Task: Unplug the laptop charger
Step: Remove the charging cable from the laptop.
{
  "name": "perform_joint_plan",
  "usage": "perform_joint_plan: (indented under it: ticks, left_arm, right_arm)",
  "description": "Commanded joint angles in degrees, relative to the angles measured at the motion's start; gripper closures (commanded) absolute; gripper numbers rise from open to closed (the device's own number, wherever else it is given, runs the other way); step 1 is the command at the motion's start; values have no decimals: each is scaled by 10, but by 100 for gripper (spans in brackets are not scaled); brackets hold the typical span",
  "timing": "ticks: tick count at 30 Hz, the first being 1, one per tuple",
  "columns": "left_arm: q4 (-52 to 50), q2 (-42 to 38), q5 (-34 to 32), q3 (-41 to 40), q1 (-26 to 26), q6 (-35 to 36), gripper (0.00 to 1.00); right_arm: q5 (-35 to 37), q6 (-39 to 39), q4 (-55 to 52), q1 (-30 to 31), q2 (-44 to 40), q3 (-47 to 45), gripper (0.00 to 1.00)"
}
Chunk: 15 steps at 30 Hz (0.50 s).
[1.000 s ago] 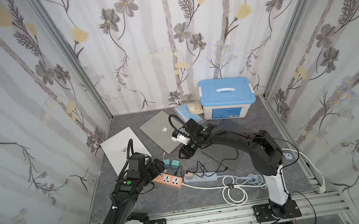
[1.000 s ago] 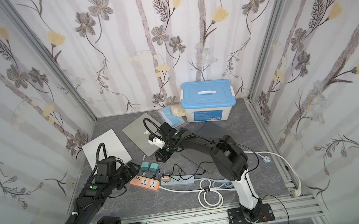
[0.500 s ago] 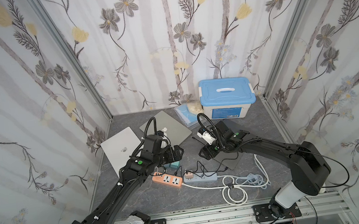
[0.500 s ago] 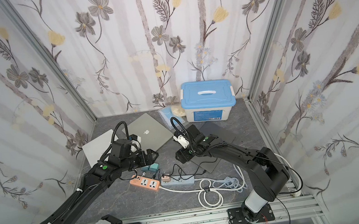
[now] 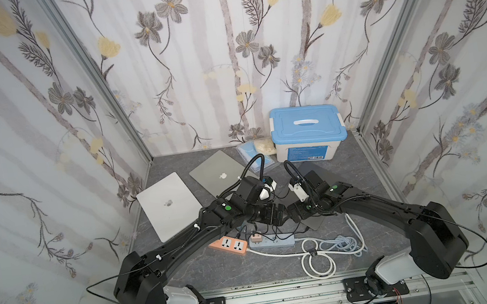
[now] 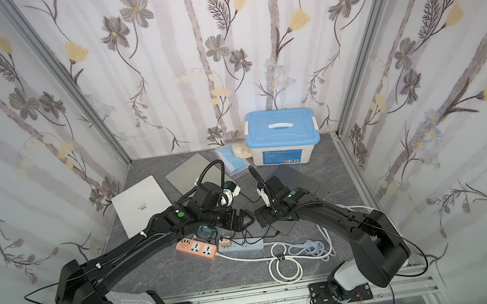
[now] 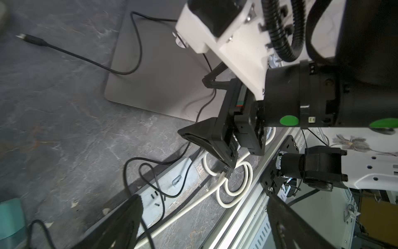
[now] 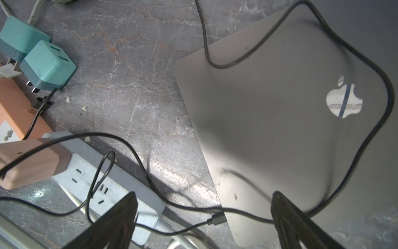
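Note:
A dark-grey laptop [image 8: 280, 129] lies at centre right, partly under my right arm in both top views [image 5: 324, 173] [image 6: 301, 180]. A black charger cable [image 8: 383, 90] loops over its lid. The cable's connector [image 8: 218, 218] sits against the laptop's edge near a corner; whether it is seated I cannot tell. My right gripper [image 8: 206, 224] hangs open above that corner, with the connector between its fingers and untouched. My left gripper [image 7: 202, 226] is open and empty, facing the right gripper [image 5: 296, 213] nose to nose. Another cable end [image 7: 32, 39] lies loose on the table.
Below the grippers lie a pale blue power strip [image 8: 107, 183] with a pink adapter [image 8: 32, 161], an orange strip [image 5: 229, 245] and two teal adapters [image 8: 48, 66]. A white cord coil [image 5: 319, 261] is at the front. Two more laptops [image 5: 169, 205] [image 5: 218, 169] and a blue-lidded box [image 5: 307, 131] lie behind.
My left arm has swung from the front left to the centre. My right gripper has drawn back from the middle laptop to the dark-grey laptop's near corner.

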Motion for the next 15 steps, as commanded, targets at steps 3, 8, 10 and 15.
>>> perform_joint_plan:
  ticks: [3, 8, 10, 15]
  left_arm:
    - [18, 50, 17, 31, -35, 20, 8]
    - [15, 105, 6, 33, -56, 25, 12]
    - [13, 124, 1, 35, -62, 27, 13]
    - [1, 159, -14, 45, -79, 45, 20]
  right_arm:
    - [37, 75, -20, 4, -47, -35, 0]
    - [41, 102, -8, 4, -64, -73, 0]
    - [37, 104, 3, 1, -56, -83, 0]
    - [36, 98, 20, -3, -24, -68, 0]
